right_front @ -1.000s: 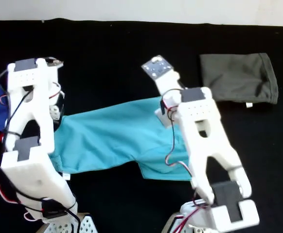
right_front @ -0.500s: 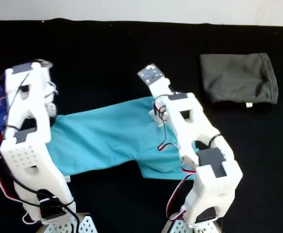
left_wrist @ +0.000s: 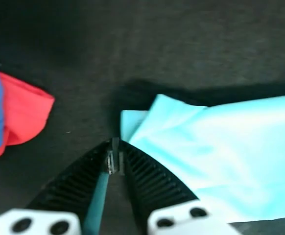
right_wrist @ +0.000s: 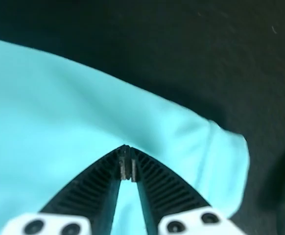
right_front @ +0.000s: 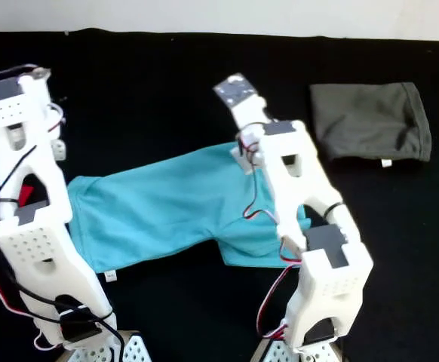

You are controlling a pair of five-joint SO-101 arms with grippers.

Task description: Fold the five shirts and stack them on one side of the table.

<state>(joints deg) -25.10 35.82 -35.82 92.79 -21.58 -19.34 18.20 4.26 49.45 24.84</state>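
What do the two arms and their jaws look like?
Both the left arm and right arm are blocky white plastic with dotted hole patterns, black motors at the joints and loose red and black wires. The jaws are black, ribbed and tapered.

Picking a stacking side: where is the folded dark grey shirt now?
In the high view, the folded dark grey shirt lies far right, apart from the teal shirt.
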